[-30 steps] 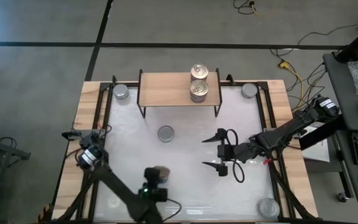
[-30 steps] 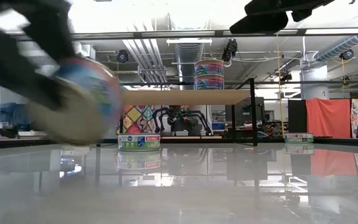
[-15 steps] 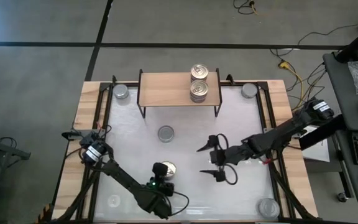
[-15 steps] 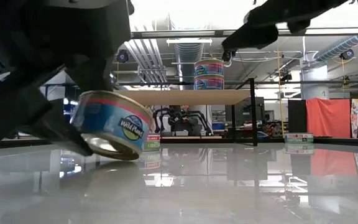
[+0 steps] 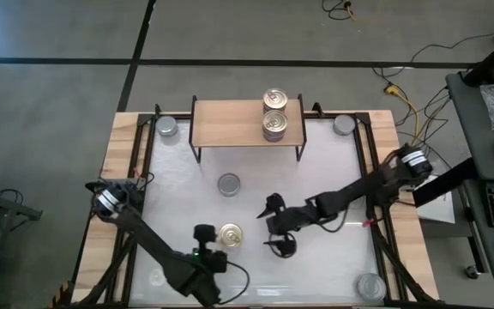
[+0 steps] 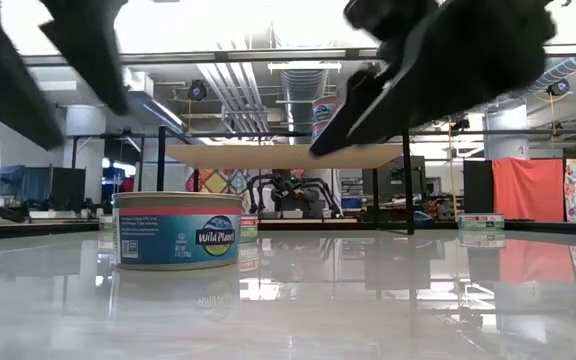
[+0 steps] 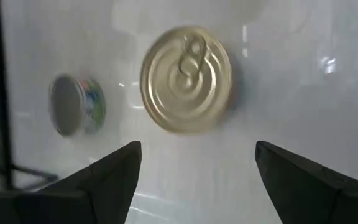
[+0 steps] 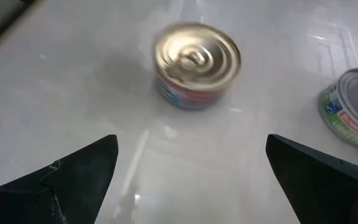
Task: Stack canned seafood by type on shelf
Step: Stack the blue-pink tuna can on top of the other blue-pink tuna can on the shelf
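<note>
White worktop (image 5: 178, 197) with a wood rim, grey floor around it. Shelf (image 5: 230, 124) stands at the far edge; two stacks of gold-lid tins (image 5: 274, 114) stand one behind the other on its right part, touching each other.

Gold-lid tin (image 5: 230, 234) sits upright on the worktop near the front, left of centre. Low view shows it flat on its base, label facing the camera, nothing touching it.

Left claw (image 5: 204, 233): just beside this tin on its left, fingers (image 7: 114, 171) spread apart; in the left wrist view the tin lies ahead of the gap between them, no contact.

Right claw (image 5: 274, 227): to the tin's right, near but apart from it, fingers (image 8: 79, 165) wide apart and holding nothing; the right wrist view has the tin ahead, centred between them.

Silver-lid tin (image 5: 228, 184) stands alone between shelf and gold-lid tin. Other silver-lid tins: far-left corner (image 5: 168, 127), far-right corner (image 5: 343, 124), near-right corner (image 5: 369, 286).
</note>
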Tool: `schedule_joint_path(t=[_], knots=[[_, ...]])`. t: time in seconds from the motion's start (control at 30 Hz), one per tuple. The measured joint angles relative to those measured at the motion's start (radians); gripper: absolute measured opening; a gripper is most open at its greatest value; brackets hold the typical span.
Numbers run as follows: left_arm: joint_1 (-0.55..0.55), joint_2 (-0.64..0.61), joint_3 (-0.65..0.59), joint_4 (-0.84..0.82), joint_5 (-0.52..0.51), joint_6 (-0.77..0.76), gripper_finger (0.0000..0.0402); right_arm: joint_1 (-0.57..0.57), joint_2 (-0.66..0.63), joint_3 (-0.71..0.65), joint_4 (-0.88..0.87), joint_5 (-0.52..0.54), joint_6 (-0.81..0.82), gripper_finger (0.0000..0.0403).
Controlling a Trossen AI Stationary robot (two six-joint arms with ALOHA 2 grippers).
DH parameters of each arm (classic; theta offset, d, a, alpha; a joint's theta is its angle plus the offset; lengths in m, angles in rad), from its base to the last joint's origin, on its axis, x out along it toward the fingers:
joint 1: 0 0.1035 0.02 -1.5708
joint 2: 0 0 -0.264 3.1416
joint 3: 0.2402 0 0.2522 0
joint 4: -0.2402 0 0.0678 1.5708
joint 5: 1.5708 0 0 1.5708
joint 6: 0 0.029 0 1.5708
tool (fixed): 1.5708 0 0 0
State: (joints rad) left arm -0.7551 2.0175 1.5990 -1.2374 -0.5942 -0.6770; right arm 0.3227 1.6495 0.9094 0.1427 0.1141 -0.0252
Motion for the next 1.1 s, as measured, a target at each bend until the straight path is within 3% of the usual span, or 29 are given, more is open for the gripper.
schedule_joint_path(t=[0.1, 0.3, 0.57, 0.77, 1.1], knots=[[-0.02, -0.044, -0.048, -0.024, 0.002, -0.134, 0.0299, -0.037, 0.056, 0.006, 0.049, -0.002, -0.038, 0.04], [-0.022, -0.096, -0.234, 0.095, -0.055, -0.345, 0.0299, -0.102, 0.143, 0.005, 0.193, 0.049, -0.061, 0.04], [0.013, -0.097, -0.403, 0.368, -0.107, -0.391, 0.03, -0.124, 0.265, 0.031, 0.317, 0.131, 0.009, 0.04], [0.045, -0.11, -0.447, 0.374, -0.186, -0.44, 0.03, -0.105, 0.316, 0.086, 0.31, 0.125, 0.06, 0.04], [0.116, -0.12, -0.477, 0.361, -0.282, -0.409, 0.03, -0.029, 0.239, 0.096, 0.119, 0.119, 0.13, 0.04]])
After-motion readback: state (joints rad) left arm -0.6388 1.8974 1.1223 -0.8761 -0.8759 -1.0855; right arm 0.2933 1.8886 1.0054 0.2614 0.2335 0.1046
